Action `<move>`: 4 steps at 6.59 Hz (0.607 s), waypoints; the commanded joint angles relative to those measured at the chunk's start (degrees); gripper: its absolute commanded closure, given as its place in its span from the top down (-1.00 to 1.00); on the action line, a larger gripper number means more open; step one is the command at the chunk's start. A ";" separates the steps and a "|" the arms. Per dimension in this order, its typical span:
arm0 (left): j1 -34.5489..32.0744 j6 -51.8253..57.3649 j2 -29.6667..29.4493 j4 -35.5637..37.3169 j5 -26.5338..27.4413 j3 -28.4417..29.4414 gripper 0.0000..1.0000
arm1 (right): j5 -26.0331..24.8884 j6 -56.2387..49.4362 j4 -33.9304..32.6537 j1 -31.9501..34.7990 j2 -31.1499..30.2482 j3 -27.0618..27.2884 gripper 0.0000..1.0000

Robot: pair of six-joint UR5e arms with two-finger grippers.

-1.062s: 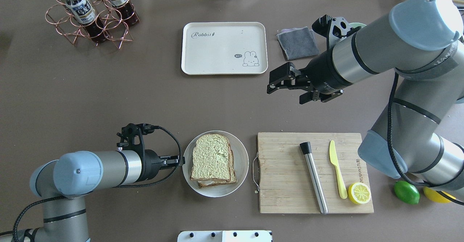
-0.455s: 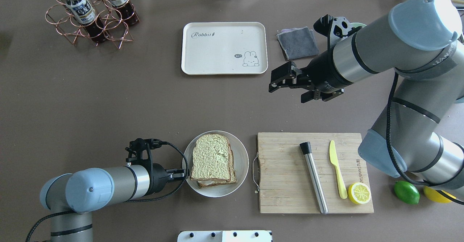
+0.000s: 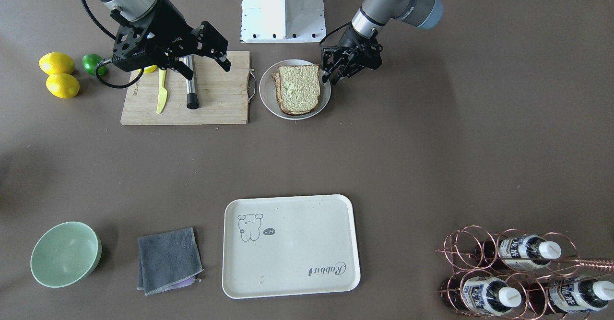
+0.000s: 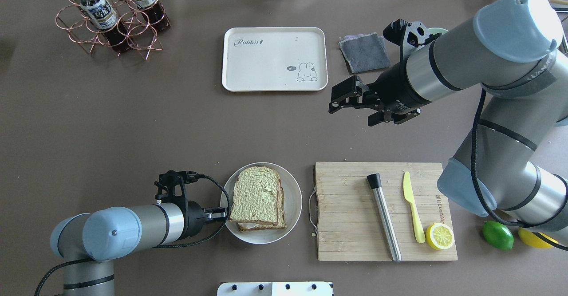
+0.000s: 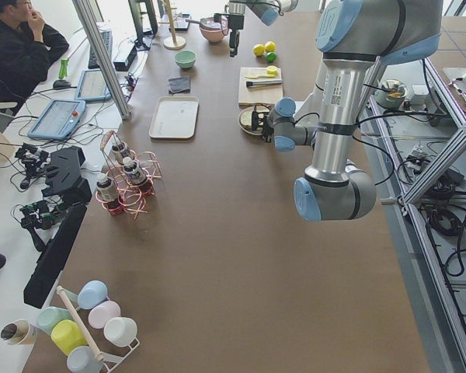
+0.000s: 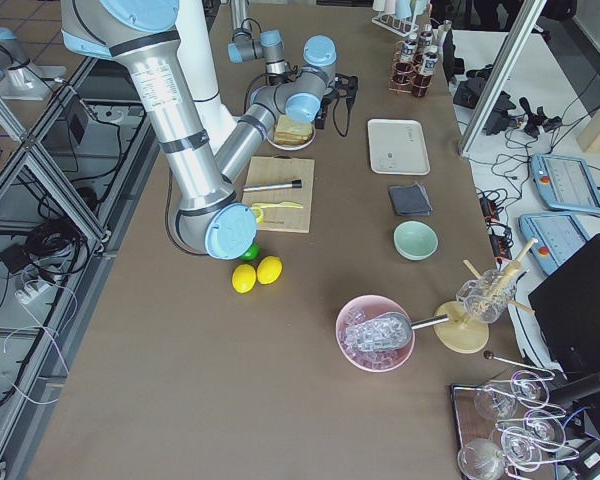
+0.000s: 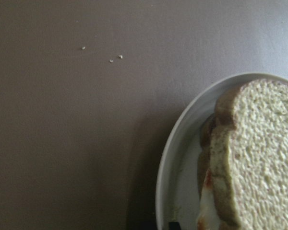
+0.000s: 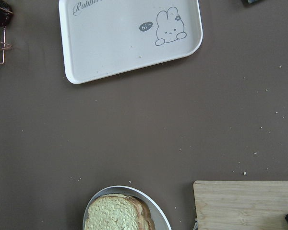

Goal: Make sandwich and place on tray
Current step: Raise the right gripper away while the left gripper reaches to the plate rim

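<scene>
Shifted slightly toward the overhead view's lower left, the white plate (image 4: 293, 185) carrying the sandwich (image 4: 257, 194) now meets the left gripper (image 4: 220, 215) at its left rim. That gripper's fingers are spread only a little. Right of centre, the right gripper (image 4: 350, 115) hovers spread wide, holding nothing. The tray (image 4: 275, 58) lies at upper centre, well apart, so the transfer seems only just beginning.

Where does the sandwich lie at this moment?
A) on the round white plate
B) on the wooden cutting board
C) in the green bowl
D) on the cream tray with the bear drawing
A: the sandwich lies on the round white plate, beside the wooden board and well apart from the tray.
</scene>
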 commanded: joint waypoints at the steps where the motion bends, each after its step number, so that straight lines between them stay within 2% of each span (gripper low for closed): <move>1: -0.08 0.06 -0.83 0.07 0.69 -0.42 -1.00 | -0.01 0.09 0.03 0.00 0.06 0.06 1.00; 4: -2.44 -0.03 -2.32 0.60 -0.44 -1.04 -1.00 | -0.01 0.00 0.03 0.00 -0.12 -0.03 1.00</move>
